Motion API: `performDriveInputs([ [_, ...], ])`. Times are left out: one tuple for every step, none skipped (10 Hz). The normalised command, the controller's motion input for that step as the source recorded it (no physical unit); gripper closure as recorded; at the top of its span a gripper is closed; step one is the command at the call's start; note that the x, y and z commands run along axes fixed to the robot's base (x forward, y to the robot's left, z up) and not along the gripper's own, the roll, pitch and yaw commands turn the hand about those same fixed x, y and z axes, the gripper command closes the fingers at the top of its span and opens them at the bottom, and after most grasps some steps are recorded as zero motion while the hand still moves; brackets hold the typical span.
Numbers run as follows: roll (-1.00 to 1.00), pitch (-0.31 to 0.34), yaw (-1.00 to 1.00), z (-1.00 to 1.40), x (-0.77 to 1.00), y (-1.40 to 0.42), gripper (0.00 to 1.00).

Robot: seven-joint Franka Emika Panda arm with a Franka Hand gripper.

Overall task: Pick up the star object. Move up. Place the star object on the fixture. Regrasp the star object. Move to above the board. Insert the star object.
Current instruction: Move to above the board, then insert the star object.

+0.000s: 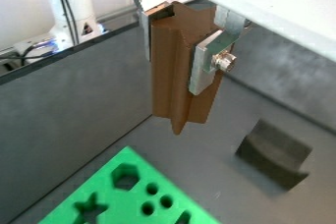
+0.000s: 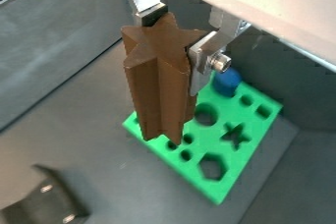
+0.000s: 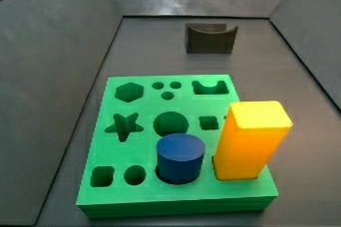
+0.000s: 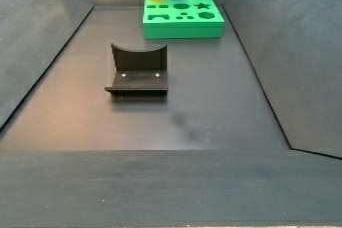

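Star object carried high, clear of the floor.

Your gripper (image 2: 179, 33) has its silver fingers (image 1: 210, 59) clamped on the brown, wood-grained star object (image 2: 160, 81), hanging upright so its ridged prism can drop into the green board (image 3: 134, 183); the notched dark fixture (image 4: 138, 70) sits empty.

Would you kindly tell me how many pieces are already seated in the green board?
2: a tall yellow block and a blue cylinder, side by side along one edge of the bright green board. The pincer holds the brown wooden star prism aloft.
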Motion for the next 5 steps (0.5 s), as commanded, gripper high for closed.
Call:
performDriveInputs([
  [-0.42,-0.031,0.00,0.00,-0.08,-0.02,1.00],
  [-0.25,-0.038,0.00,0.00,-0.06,0.00,1.00],
  [0.00,0.000,0.00,0.00,0.02,0.00,1.00],
  [0.00,-0.024,-0.05,0.00,-0.05,0.00,1.00],
  [0.00,-0.107,-0.29,-0.05,-0.21,-0.06,1.00],
])
